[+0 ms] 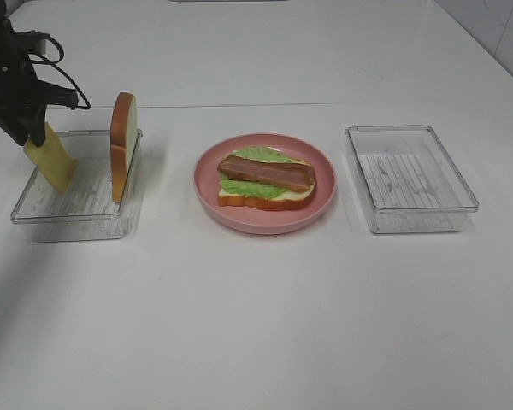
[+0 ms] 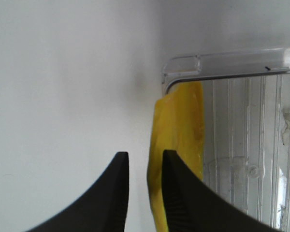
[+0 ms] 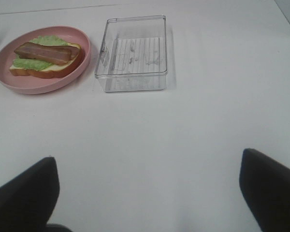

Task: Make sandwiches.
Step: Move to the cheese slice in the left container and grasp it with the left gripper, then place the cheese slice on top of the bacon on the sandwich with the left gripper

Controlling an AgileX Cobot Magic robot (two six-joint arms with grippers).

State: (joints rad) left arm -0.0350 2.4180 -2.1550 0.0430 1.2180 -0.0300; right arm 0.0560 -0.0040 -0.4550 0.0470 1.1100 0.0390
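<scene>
On the pink plate [image 1: 207, 190] lies the open sandwich: a white bread slice [image 1: 265, 200] under a green lettuce leaf [image 1: 261, 155] and a brown meat strip [image 1: 267, 172]; these also show as the bread [image 3: 38, 72] and meat [image 3: 42, 52]. A second bread slice [image 1: 124, 145] stands on edge in the left clear tray [image 1: 77, 209]. A yellow cheese slice [image 1: 51, 160] leans at that tray's far-left corner. My left gripper [image 1: 30, 137] straddles the cheese slice [image 2: 179, 130], its jaws drawn narrow, one finger [image 2: 183, 203] against it and a slit of table beside the other. My right gripper [image 3: 147, 155] is open over bare table.
An empty clear tray [image 1: 410, 175] sits right of the plate, seen also as the tray [image 3: 133, 50] from the right wrist. The table is white, with a seam line running across behind the trays.
</scene>
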